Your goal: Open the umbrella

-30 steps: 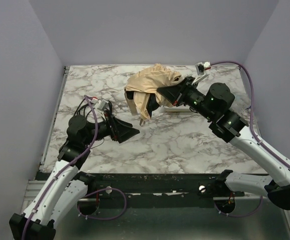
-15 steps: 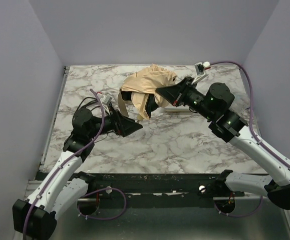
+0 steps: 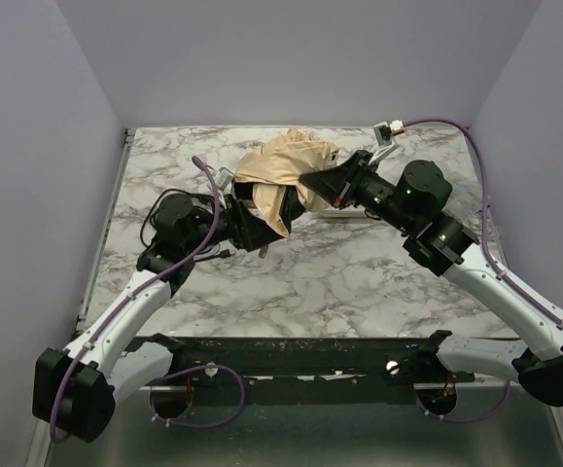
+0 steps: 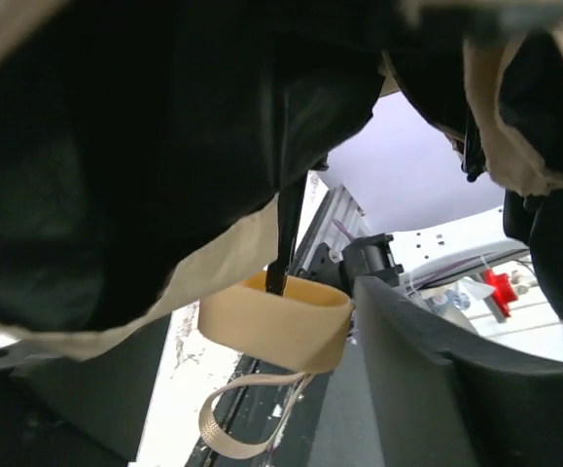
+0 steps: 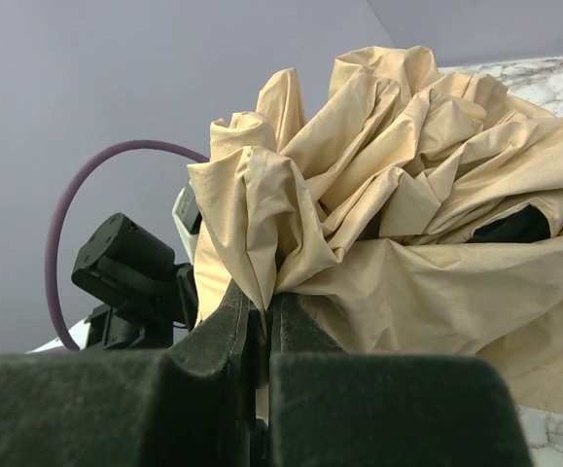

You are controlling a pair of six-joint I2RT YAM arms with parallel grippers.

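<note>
The umbrella (image 3: 283,167) is a crumpled bundle of tan fabric held above the back middle of the table. My right gripper (image 3: 312,185) is shut on a fold of its fabric (image 5: 407,185); the pinch shows in the right wrist view (image 5: 264,309). My left gripper (image 3: 254,230) is open, just under the bundle's near side. In the left wrist view the black underside (image 4: 164,126) fills the top. The thin black shaft (image 4: 283,233) runs down into a tan handle (image 4: 276,323) with its wrist loop (image 4: 225,428). The handle hangs between my spread fingers (image 4: 437,389), touching neither.
A pale flat object (image 3: 351,217) lies on the marble table (image 3: 359,282) beneath the right arm, mostly hidden. A metal rail (image 3: 106,224) runs along the table's left edge. Grey walls close in the back and both sides.
My left arm has reached forward and to the right, bringing its gripper under the umbrella bundle. The right gripper has kept its grip; the bundle has shifted slightly left.
</note>
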